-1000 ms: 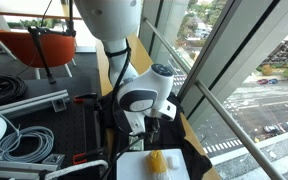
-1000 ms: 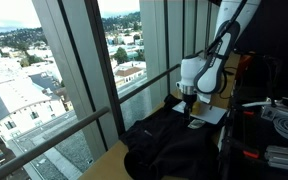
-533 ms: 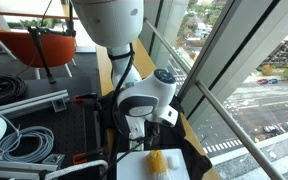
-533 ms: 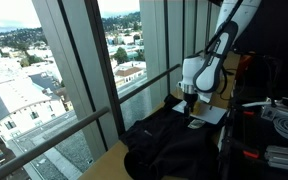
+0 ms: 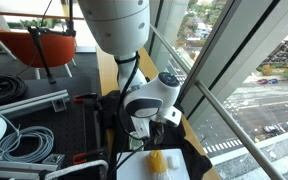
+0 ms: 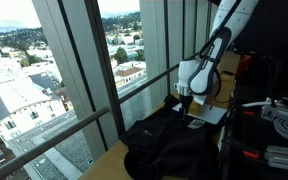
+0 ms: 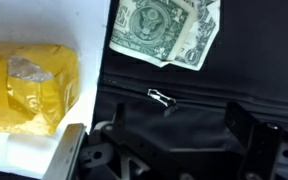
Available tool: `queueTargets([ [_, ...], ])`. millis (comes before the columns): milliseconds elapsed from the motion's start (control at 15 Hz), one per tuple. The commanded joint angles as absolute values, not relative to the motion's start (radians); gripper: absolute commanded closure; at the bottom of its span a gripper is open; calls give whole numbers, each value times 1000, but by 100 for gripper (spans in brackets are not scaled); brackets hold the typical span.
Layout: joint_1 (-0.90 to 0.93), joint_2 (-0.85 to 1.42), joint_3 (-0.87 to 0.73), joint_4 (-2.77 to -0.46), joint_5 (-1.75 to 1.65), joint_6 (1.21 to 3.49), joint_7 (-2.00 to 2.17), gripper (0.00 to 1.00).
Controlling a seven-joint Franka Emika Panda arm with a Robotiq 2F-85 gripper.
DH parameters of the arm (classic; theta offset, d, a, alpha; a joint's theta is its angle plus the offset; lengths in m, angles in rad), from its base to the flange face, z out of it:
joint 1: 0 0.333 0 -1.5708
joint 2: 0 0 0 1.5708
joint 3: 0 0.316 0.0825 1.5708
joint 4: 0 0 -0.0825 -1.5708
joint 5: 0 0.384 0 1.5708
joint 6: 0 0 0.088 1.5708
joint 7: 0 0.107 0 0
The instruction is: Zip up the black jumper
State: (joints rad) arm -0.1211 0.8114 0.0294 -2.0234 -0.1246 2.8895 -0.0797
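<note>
Wrist view: gripper spread open, holding nothing, poised right above the black jumper. Jumper lies under the banknotes, beside a yellow packet, along the window ledge.

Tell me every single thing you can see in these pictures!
black jumper: one, black, spread out beside the window
zip pull: one, silvery, on the jumper below the banknotes
banknotes: seemingly two, green and white, overlapping, top of the wrist view
yellow object: one, yellow, lying on the white sheet
white sheet: one, white, beside the jumper
chairs: two, orange, in the background
black cables: one coil, black, in an exterior view
grey cables: one bundle, grey, nearer the camera
robot arm: one, white
gripper: one, dark, open over the jumper
</note>
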Motion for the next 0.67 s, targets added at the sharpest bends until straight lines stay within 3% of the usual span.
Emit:
queueTargets([
  [0,-136,852,53,-1987,-90,2900,-111,0],
  [267,-141,867,55,-1967,-88,2895,-112,0],
  [333,-143,867,55,-1965,-87,2894,-112,25],
  [400,-144,868,55,-1963,-86,2895,-112,26],
  [600,-142,869,56,-1963,-81,2894,-109,51],
])
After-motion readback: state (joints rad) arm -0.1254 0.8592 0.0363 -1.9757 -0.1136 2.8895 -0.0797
